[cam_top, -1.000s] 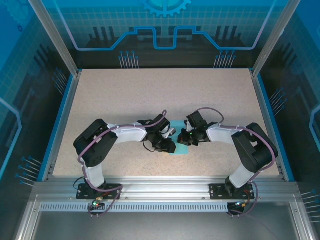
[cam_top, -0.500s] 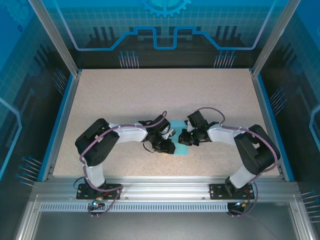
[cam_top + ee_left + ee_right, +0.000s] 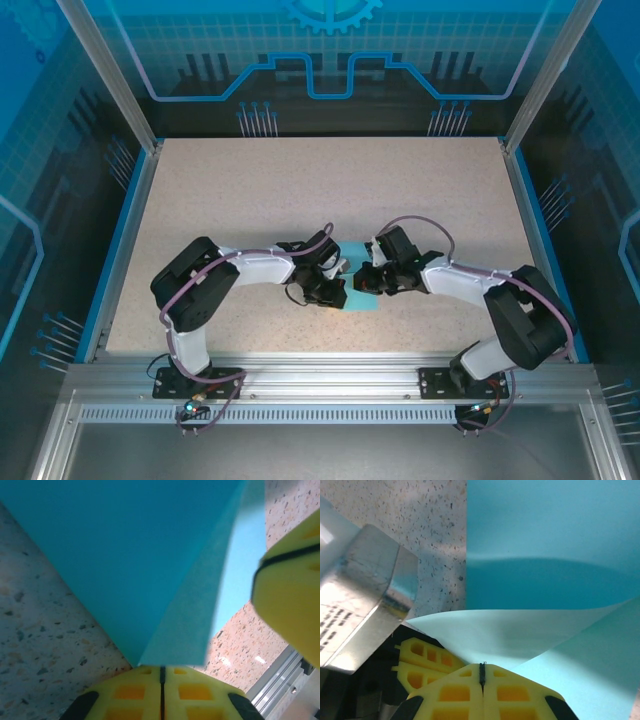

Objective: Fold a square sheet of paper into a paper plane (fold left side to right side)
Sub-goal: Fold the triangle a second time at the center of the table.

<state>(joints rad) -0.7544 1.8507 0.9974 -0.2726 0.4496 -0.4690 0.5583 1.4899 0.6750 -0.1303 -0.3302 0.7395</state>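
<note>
The square sheet of paper [image 3: 358,302] is thin cyan paper lying on the speckled table between both grippers. In the right wrist view one part of the sheet [image 3: 545,540] lies flat while a flap [image 3: 520,630] curls up to my right gripper [image 3: 482,672], which is shut but clear of it. My left gripper [image 3: 161,672] is shut where a raised, creased corner of the sheet [image 3: 185,630] meets its tips. From above, the left gripper [image 3: 338,292] and right gripper [image 3: 366,284] stand almost tip to tip over the paper. The paper plane is out of view.
The right gripper's yellow finger [image 3: 290,600] crowds the right of the left wrist view. The left arm's silvery wrist housing [image 3: 360,600] sits close to the paper. Blue rails [image 3: 120,250] border the table [image 3: 330,190], with an aluminium frame [image 3: 320,375] at the near edge.
The left gripper has closed on the paper's corner. The right arm has shifted its gripper slightly left and toward the near edge, and its elbow has swung right.
</note>
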